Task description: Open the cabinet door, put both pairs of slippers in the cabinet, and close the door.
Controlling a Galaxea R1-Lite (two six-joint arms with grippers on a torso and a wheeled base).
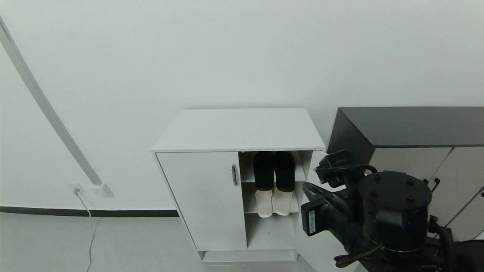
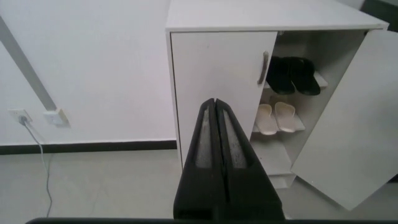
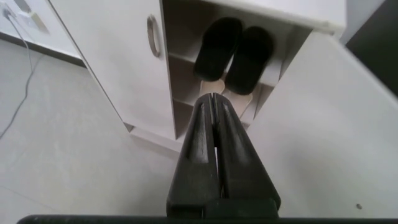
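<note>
In the lower centre of the head view, the white cabinet [image 1: 238,130] is holding the black slippers [image 1: 274,170] on its upper shelf and the white slippers [image 1: 273,202] on the shelf below. Its open door [image 2: 354,124] is hanging swung out. The left gripper [image 2: 215,102] and right gripper [image 3: 214,98] are both showing jaws clenched on nothing. The door is probably going to swing as a light, stiff hinged panel, so a push on its outer face near the free edge is looking better than gripping.
</note>
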